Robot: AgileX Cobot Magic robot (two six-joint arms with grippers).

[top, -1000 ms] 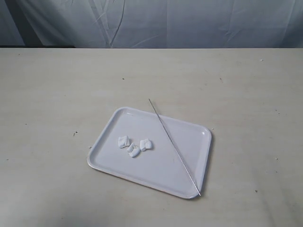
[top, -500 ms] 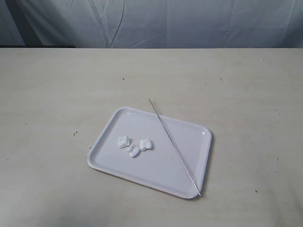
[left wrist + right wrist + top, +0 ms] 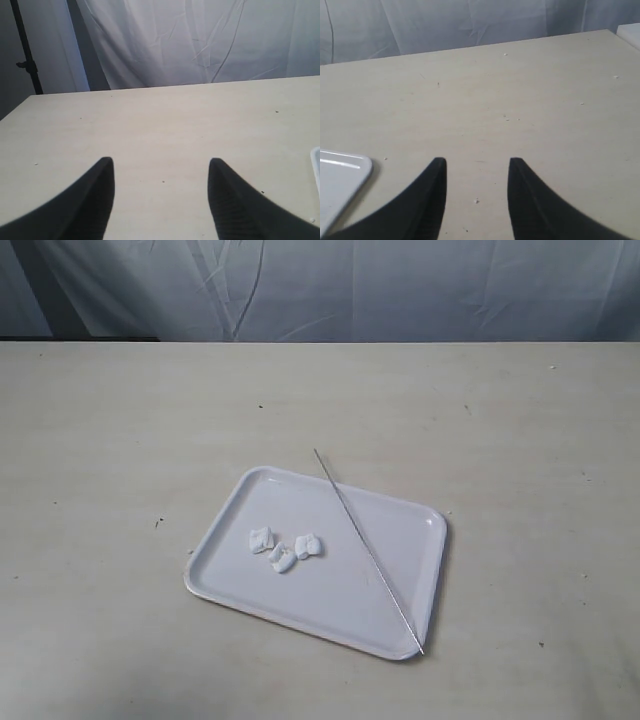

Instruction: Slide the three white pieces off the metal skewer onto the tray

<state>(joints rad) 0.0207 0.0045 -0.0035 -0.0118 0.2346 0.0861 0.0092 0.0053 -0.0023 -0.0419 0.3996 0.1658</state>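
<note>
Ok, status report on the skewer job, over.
Left claw and right claw open, empty. Three white pieces loose on tray, skewer bare across it. Nothing blocking.

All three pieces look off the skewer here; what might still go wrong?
The metal skewer rests across the tray, its far end overhanging the rim; a nudge might roll it onto the table. The three white pieces lie loose, so a careless sweep could scatter them.

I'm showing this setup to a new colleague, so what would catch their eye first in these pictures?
The white tray on the table stands out first, with the three white pieces lying loose in a cluster on its left half. The metal skewer lies bare, slanting across the tray's right half, far tip past the rim. The left claw and right claw are open.
</note>
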